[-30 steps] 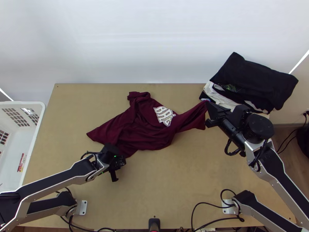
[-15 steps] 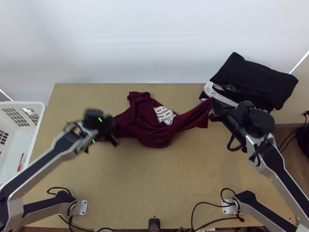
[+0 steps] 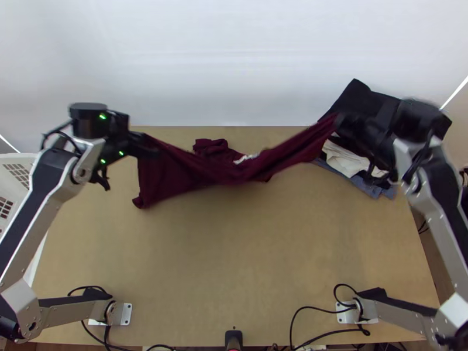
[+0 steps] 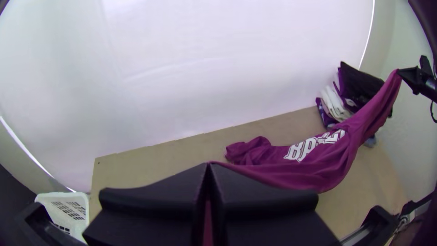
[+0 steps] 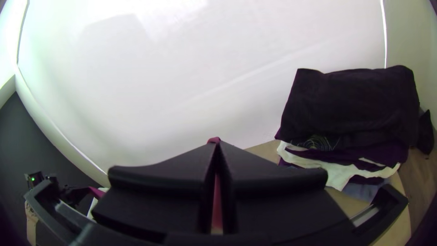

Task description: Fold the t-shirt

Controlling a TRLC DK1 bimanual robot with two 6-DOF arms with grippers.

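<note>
L claw (image 4: 208,166) & R claw (image 5: 217,143), each clenched on t-shirt (image 3: 167,178), have risen & spread apart; it sags btwn them, prob. being straightened pre-fold.

We see a white wall (image 3: 234,64) beyond the left pincer (image 3: 153,151), a light wooden worktop (image 3: 234,257) lower than it, and brown floor (image 5: 418,180) past the worktop's edge.
</note>
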